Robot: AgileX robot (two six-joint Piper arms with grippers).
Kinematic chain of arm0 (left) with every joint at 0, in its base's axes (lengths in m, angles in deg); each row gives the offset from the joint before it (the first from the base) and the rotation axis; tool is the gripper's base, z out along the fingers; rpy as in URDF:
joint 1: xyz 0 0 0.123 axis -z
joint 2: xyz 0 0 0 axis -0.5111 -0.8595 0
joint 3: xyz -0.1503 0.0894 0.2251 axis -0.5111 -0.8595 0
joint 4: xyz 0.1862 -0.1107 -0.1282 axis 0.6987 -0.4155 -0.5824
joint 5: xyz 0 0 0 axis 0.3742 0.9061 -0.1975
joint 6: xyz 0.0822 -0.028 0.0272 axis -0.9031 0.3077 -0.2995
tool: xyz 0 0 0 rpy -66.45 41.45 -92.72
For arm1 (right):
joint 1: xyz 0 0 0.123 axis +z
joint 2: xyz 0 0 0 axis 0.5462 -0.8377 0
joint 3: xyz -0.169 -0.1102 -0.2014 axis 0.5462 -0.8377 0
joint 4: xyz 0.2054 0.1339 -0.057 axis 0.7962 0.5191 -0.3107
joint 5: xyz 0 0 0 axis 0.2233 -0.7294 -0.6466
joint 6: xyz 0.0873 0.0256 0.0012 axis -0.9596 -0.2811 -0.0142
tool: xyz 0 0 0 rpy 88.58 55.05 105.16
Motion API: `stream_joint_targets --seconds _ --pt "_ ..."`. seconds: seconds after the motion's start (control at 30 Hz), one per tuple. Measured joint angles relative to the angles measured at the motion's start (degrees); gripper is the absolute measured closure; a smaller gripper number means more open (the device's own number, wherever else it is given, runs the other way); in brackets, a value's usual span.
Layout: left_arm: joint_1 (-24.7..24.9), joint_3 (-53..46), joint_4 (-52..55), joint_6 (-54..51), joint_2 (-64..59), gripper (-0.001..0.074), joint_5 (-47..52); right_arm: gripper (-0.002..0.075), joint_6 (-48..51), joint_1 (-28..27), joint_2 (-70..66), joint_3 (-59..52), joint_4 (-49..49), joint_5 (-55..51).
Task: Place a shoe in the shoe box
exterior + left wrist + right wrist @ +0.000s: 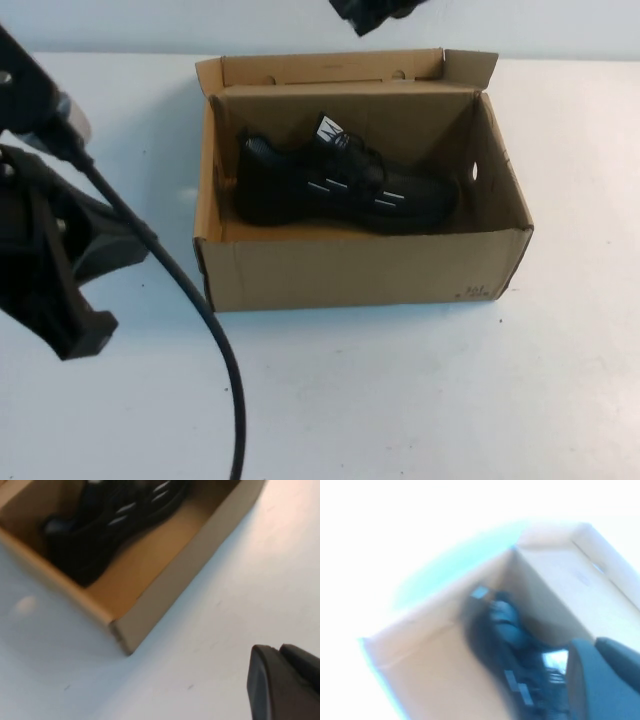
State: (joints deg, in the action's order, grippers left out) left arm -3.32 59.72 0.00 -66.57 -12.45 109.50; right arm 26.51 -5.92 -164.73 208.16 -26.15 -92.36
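The black shoe (340,190) with white dashes and a white-logo tongue tag lies inside the open brown shoe box (360,270), toe toward the right. It also shows in the left wrist view (110,520) and the right wrist view (505,645). The box's flap lid (340,68) stands open at the back. My left gripper (75,335) hangs over the table to the left of the box and holds nothing I can see. My right gripper (368,12) is high behind the box, mostly cut off at the top edge.
The white table (420,400) spreads around the box. A black cable (215,340) from my left arm runs down in front of the box's near left corner. The box's near corner shows in the left wrist view (122,637).
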Motion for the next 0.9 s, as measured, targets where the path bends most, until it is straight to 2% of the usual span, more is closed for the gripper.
stream_joint_targets --seconds 0.23,0.5,0.7,0.9 --pt "0.0 0.0 -12.3 -5.2 6.2 0.0736 0.7 0.074 -3.3 0.0 7.3 0.0 2.5 -5.1" --pt "0.0 -2.1 -14.2 -1.5 17.6 0.0736 2.9 0.0741 -7.2 0.0 16.8 -5.9 2.5 -5.3" --pt "0.0 -8.9 -14.3 2.0 27.6 0.0736 1.5 0.0742 -7.6 0.0 27.5 -18.4 3.4 -1.5" --pt "0.0 -15.6 -11.8 0.9 35.8 0.0736 -3.8 0.0742 -7.6 0.0 42.6 -38.4 0.8 10.0"
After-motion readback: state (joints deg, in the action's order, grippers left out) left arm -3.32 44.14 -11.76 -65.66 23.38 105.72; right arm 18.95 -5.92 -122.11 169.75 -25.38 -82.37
